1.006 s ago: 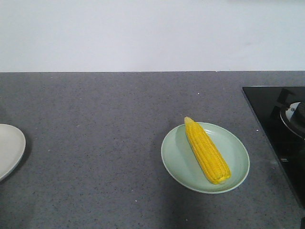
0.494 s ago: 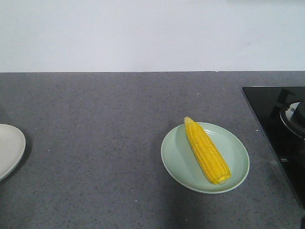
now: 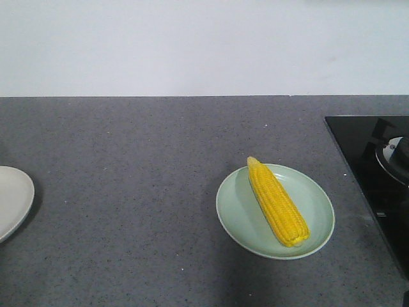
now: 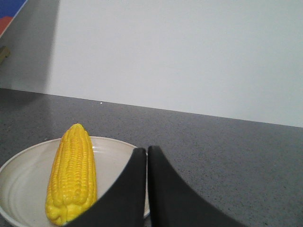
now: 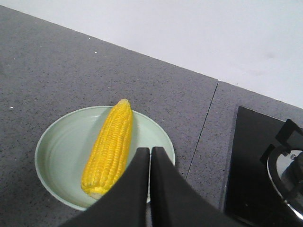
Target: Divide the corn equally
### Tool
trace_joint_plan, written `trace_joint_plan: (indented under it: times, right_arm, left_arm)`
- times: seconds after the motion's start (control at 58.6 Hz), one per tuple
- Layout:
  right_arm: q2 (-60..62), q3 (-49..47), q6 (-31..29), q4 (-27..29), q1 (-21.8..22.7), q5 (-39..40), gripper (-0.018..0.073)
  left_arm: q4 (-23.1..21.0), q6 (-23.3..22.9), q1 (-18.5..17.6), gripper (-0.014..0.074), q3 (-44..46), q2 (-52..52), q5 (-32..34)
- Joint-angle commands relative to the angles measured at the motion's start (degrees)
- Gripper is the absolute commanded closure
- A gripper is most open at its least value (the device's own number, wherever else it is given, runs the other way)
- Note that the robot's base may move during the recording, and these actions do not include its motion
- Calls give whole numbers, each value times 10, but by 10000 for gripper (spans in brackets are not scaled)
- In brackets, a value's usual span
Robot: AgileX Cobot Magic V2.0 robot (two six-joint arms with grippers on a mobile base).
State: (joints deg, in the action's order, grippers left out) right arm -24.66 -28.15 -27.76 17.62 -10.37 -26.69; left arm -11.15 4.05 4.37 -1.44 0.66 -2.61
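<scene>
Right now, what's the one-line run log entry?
left tool shut, empty | right tool shut, empty | corn on white plate | corn on green plate

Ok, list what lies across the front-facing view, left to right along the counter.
White plate at the left edge, cut off by the frame → pale green plate with one corn cob lying on it → black stovetop with a burner at the right edge.

grey speckled countertop (image 3: 128, 192), black cooktop (image 3: 374, 173) at right, pale wall (image 3: 192, 45) behind
</scene>
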Motion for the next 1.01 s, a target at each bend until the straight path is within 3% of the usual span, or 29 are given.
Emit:
trace_joint_plan:
  times: [0.0, 0.989]
  right_arm:
    - [-4, -14, -2, 7, 4, 43, 565]
    - [-4, -14, -2, 7, 4, 43, 565]
  left_arm:
    - [1, -6, -4, 604, -6, 9, 40]
    - [1, -6, -4, 603, -6, 9, 40]
